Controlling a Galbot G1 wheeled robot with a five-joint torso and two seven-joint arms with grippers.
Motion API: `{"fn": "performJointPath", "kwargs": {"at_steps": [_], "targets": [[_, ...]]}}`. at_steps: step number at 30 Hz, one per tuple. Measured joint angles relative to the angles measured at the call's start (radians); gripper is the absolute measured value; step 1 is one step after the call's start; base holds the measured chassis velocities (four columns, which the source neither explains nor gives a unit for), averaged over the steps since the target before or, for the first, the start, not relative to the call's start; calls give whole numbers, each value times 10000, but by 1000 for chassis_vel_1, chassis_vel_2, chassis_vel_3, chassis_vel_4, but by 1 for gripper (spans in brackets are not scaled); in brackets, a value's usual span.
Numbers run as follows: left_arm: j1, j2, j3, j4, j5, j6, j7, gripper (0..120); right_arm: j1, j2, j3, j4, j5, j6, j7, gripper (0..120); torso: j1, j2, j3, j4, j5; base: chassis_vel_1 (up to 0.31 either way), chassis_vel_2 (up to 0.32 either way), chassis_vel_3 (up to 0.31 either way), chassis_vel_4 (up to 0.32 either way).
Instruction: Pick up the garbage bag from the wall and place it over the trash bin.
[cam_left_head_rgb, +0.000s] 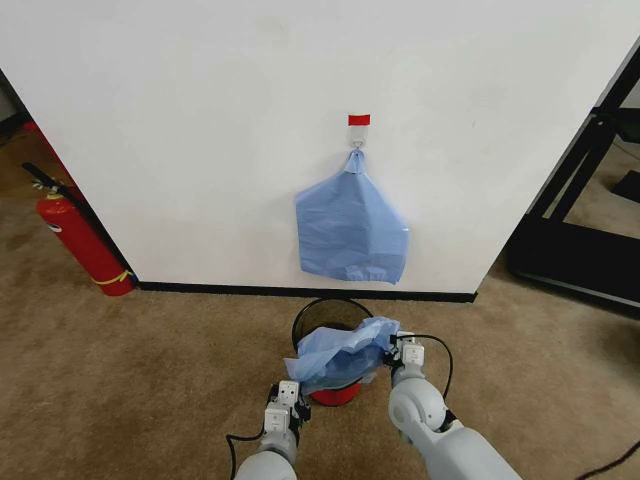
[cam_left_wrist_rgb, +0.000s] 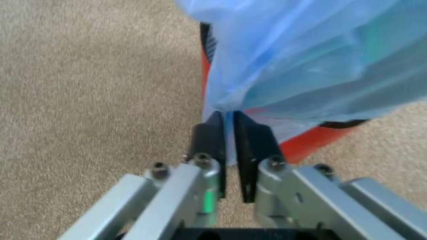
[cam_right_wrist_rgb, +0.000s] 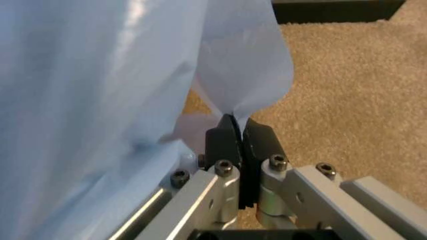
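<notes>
You see the garbage bag (cam_left_head_rgb: 343, 355) stretched left-right over the trash bin (cam_left_head_rgb: 322, 312), hiding its near rim, left hand (cam_left_head_rgb: 288, 393) and right hand (cam_left_head_rgb: 407, 350) each pinching an edge.

Tan carpet (cam_left_head_rgb: 180, 350) runs up to the wall's black baseboard. The trash bin (cam_left_head_rgb: 318, 312) (black mesh, red base) stands on it just ahead of and between both grippers; a red fire extinguisher (cam_left_head_rgb: 82, 243) stands well off to their left.

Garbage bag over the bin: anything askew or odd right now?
Somewhat askew: the garbage bag lies bunched over the trash bin's near side, far rim uncovered. Left gripper and right gripper each pinch an edge.
</notes>
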Motion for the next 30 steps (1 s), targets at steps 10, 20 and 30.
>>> {"fn": "performJointPath", "kwargs": {"at_steps": [10, 20, 30], "targets": [[1046, 1130, -287, -1523, 749, 27, 546, 49, -1155, -727, 217, 1585, -196, 282, -488, 30, -1, 1, -1, 0, -1, 0, 0, 0, 0], [2841, 1869, -1053, -3161, 1651, -243, 1005, 86, -2538, -1435, 589, 3366, -298, 424, -684, 68, -1, 2, -2, 0, -1, 0, 0, 0, 0], [3624, 2301, -1940, -4517, 1741, -467, 1104, 100, -3653, -1739, 1202, 4267, -967, 976, -1129, 98, -1, 2, -2, 0, -1, 0, 0, 0, 0]]}}
